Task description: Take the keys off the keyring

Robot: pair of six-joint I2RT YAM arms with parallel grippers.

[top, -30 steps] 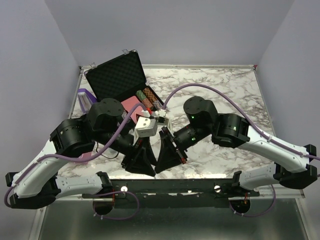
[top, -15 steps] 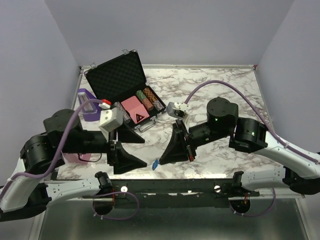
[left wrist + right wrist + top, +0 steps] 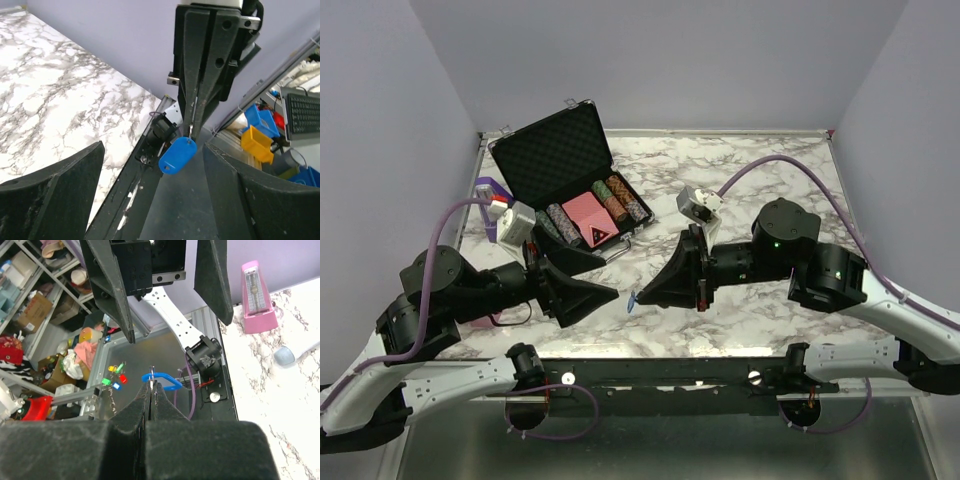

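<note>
My right hand is pinched tight, its two fingers pressed flat together, and between their tips it holds the keyring, a thin wire loop that I can only just make out. The blue tag hangs free below the ring, at 6 o'clock from the fingertips in the left wrist view, in the air above the near part of the table; from above it shows at 7 o'clock of those tips. Whether any keys hang on the ring I cannot tell, it is too small. My left hand is spread wide and holds nothing; its fingers stand to either side of the tag without touching it, and it faces the right hand from 9 o'clock, tips near but apart. In the right wrist view those open fingers stand at 11 and 1 o'clock above my closed tips, and the tag is a blue sliver just beyond them. The black case lies open at 11 o'clock on the table, lid up, with rows of poker chips and a red card box inside. A pink metronome stands upright on the marble
</note>
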